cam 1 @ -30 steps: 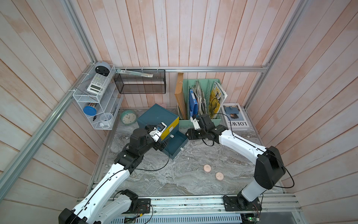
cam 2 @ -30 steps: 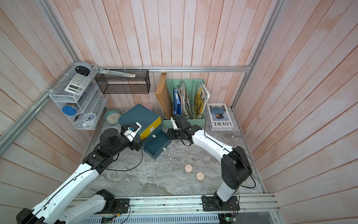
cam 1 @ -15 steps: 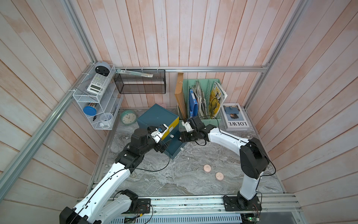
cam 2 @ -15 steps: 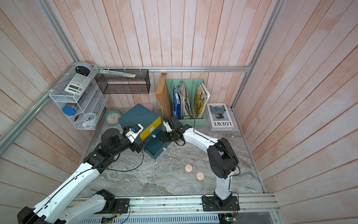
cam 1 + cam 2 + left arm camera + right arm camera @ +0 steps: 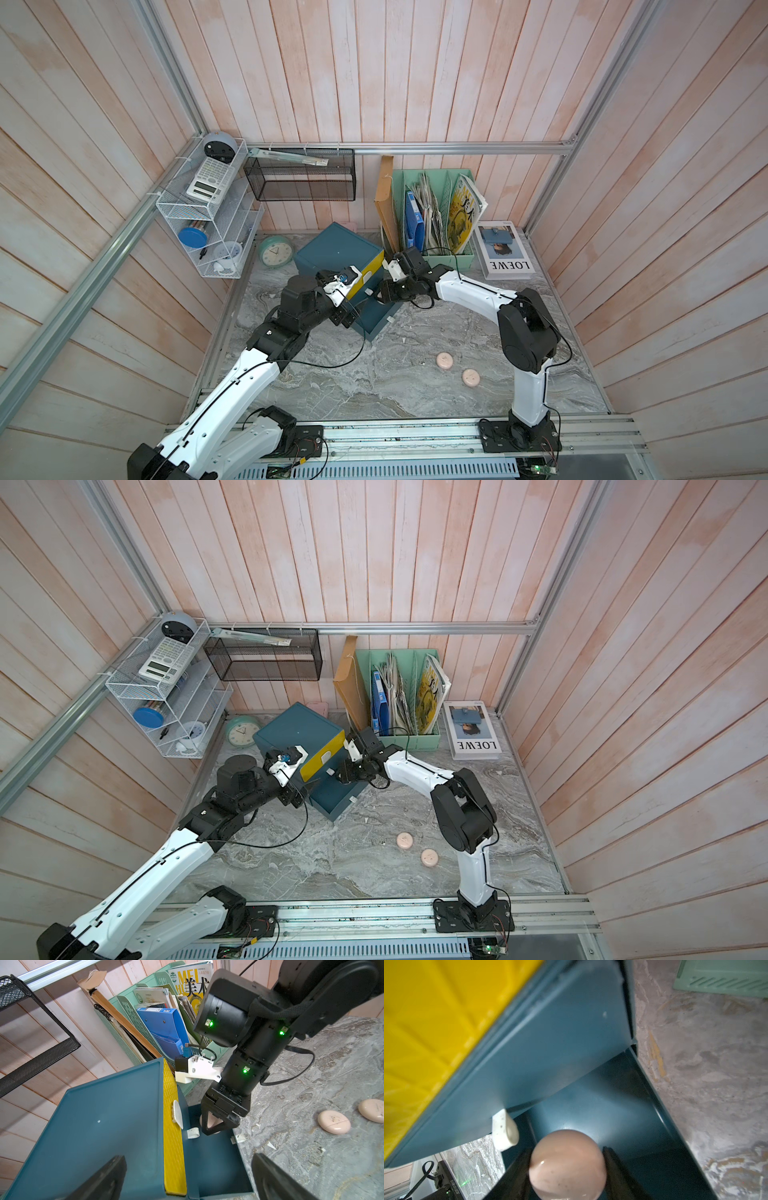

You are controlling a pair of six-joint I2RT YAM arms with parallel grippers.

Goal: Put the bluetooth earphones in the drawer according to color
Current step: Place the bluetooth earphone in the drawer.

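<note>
The right fingers [image 5: 616, 1169] pinch a pink earphone case [image 5: 566, 1164], the open teal drawer [image 5: 633, 1109] just beneath them; the left fingers [image 5: 104, 1180] stand spread, the chest [image 5: 104, 1126] just ahead.

Teal chest [image 5: 332, 249], btm drawer [image 5: 214, 1167] open. Pink case A [image 5: 566, 1164] gripped above it; case B [image 5: 444, 360] & case C [image 5: 471, 377] flat on table [image 5: 374, 374], apart.

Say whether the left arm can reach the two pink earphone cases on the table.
Probably yes: the left end effector is open and empty, and only the open drawer's front part and bare tabletop lie between it and both pink cases.
</note>
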